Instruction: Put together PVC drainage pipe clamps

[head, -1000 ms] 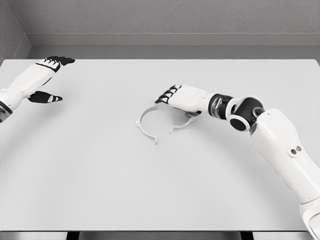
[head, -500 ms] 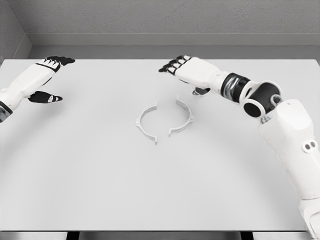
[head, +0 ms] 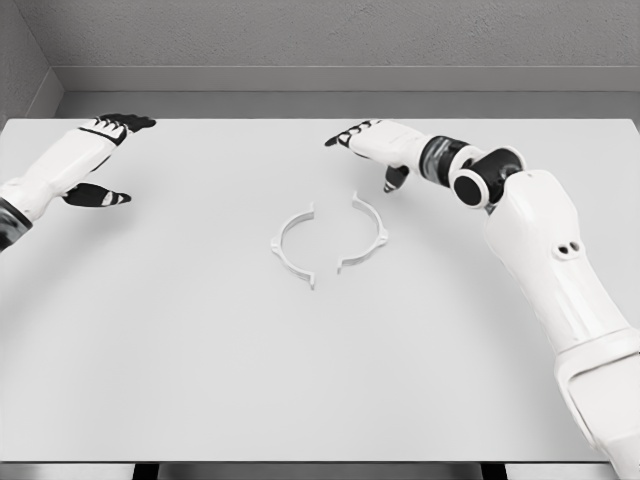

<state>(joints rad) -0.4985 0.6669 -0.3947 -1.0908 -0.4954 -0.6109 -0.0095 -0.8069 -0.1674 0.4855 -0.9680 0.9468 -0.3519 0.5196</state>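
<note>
2 clamp halves point(head: 328, 240) apart on table point(head: 200, 330); gap possibly narrow.

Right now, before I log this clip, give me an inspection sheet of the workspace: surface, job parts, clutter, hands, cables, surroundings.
Surface: white table, flat.
Job's things: left clamp half and right clamp half, both white half-rings lying flat near the table's middle, curved sides outward, facing each other with gaps at both ends; not joined.
Clutter: nothing seen.
Hands: right hand above the table beyond the clamp halves, fingers spread, holding nothing; left hand at the far left edge, open, holding nothing.
Cables: nothing seen.
Surroundings: grey wall behind the table; dark gaps under the near table edge.
</note>
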